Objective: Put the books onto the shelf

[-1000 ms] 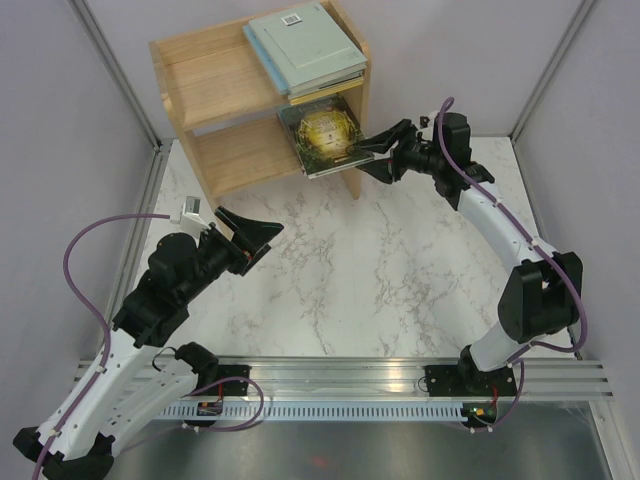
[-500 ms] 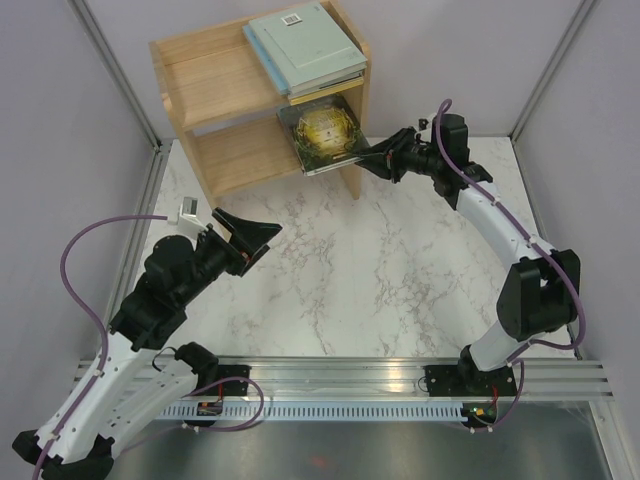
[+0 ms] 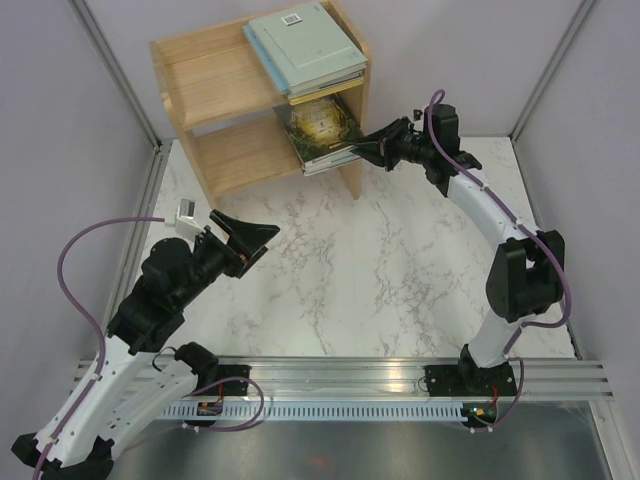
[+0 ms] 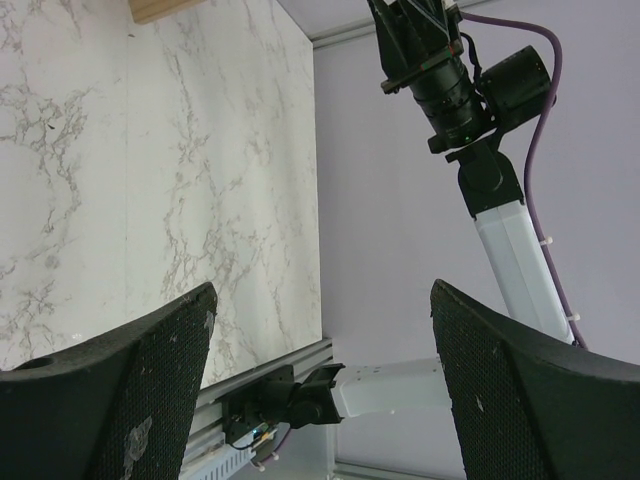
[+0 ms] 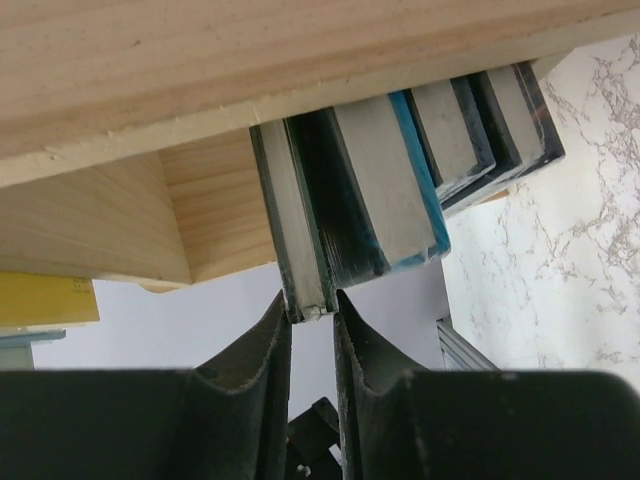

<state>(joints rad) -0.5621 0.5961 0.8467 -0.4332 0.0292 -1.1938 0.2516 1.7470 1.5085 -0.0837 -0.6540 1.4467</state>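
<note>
The green-gold book (image 3: 322,128) is found lying flat on top of a fanned stack of books (image 5: 440,150) on the middle tier of the shelf (image 3: 200,60). Its outer corner is left projecting past the shelf's right front. More books (image 3: 305,45) are stacked on the top board. The right claw (image 5: 310,320) is set narrow at that projecting corner, and in the wrist view the corner is seen between the two fingertips (image 5: 270,340), apparently pinched by them. The book is located directly ahead of this claw. In the overhead view its flat cover runs away from the fingers, up and to the left, into the shelf opening, so the fingers are roughly in line with the way in. It is judged that any further seating of the book is to be made along that line, with the cover kept level under the top board. The left claw (image 3: 250,232) is held wide with nothing between its fingers, above the table (image 3: 400,260) and well apart from the shelf. The right arm is therefore much the nearer.
</note>
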